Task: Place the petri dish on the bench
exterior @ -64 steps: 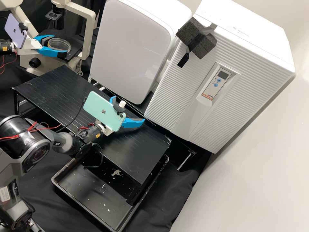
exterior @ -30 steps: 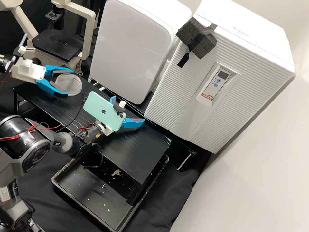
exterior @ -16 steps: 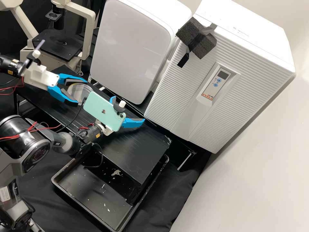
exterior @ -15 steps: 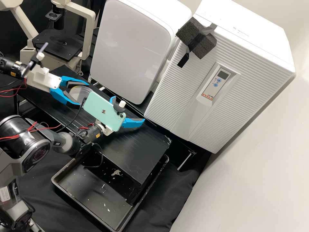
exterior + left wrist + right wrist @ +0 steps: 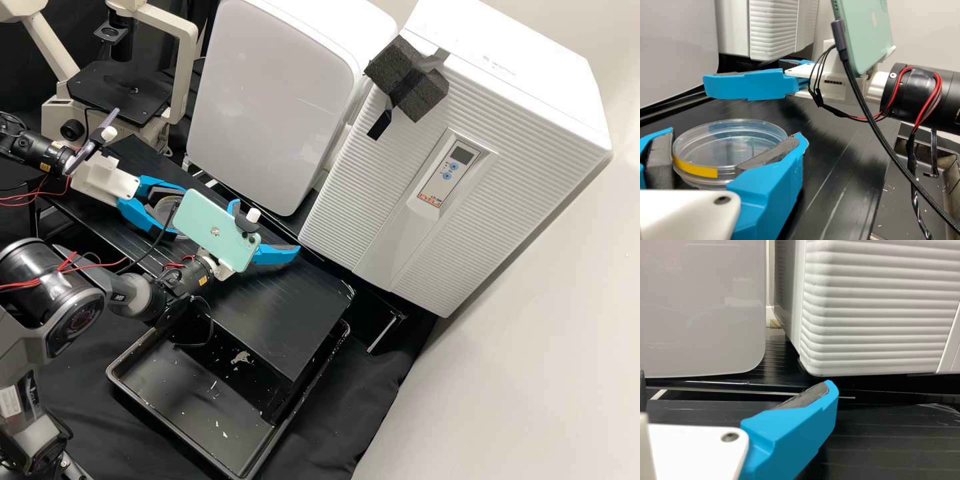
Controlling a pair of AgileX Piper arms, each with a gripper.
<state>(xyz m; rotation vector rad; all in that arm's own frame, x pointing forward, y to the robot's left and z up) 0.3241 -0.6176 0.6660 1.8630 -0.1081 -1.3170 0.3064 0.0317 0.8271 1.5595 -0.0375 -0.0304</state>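
My left gripper (image 5: 175, 212) is shut on the clear petri dish (image 5: 164, 209) over the left part of the black bench (image 5: 267, 313). In the left wrist view, the left gripper (image 5: 722, 154) has its grey pads against opposite sides of the dish (image 5: 735, 137), which lies level and carries a yellow strip. Whether the dish's underside touches the bench is unclear. The right gripper (image 5: 267, 227) stands open above the bench's middle, partly behind a green phone on its mount. In the right wrist view, the right gripper (image 5: 735, 390) has nothing between its fingers.
The right arm's green phone (image 5: 217, 230) and its cable (image 5: 880, 135) are close beside the dish. Behind the bench are a white cabinet (image 5: 273, 100) and a ribbed white unit (image 5: 373, 193). A microscope stage (image 5: 120, 90) is at back left, a black tray (image 5: 193, 413) in front.
My left gripper has carried the dish away from the microscope stage, rightward and nearer in the high view, over the bench and close to the green phone. The right arm has kept still.
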